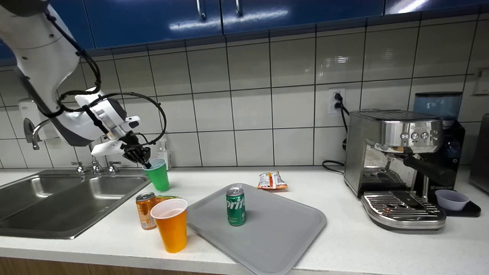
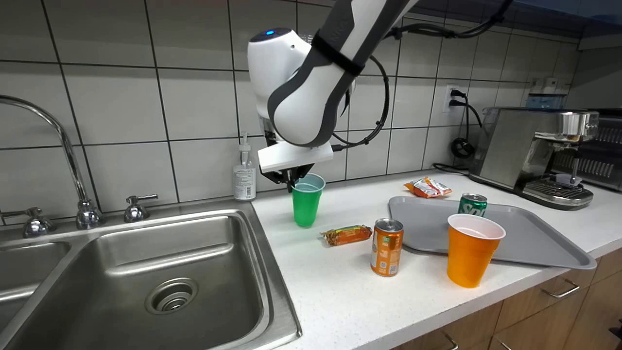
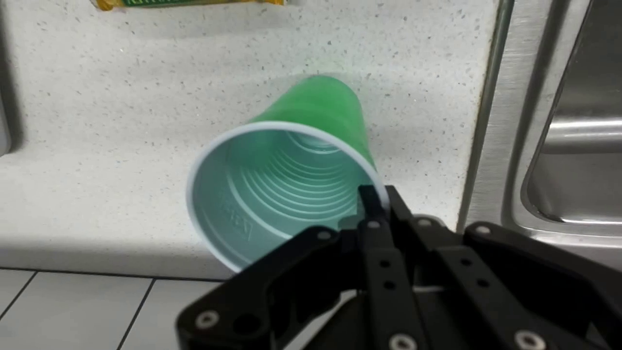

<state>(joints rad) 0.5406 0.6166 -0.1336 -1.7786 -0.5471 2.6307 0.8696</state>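
My gripper (image 3: 382, 194) is shut on the rim of a green cup (image 3: 320, 104) with a pale inside. One black finger (image 3: 371, 200) reaches inside the cup; its mate presses from outside, on the side nearer the sink. The cup (image 2: 306, 206) leans slightly in both exterior views, mouth up, beside the sink. Whether its base touches the counter I cannot tell. A wrapped snack bar (image 2: 347, 235) lies near it on the counter, and its edge shows at the top of the wrist view. An orange can (image 2: 387, 247) and an orange cup (image 2: 470, 257) stand farther forward.
A metal sink (image 2: 146, 243) with a faucet (image 2: 53, 126) adjoins the cup's place. A grey tray (image 1: 275, 221) carries a green can (image 1: 235, 206). Behind it lies a chip bag (image 1: 272, 181); a coffee machine (image 1: 393, 152) stands beyond. A soap bottle (image 2: 244, 175) stands by the wall.
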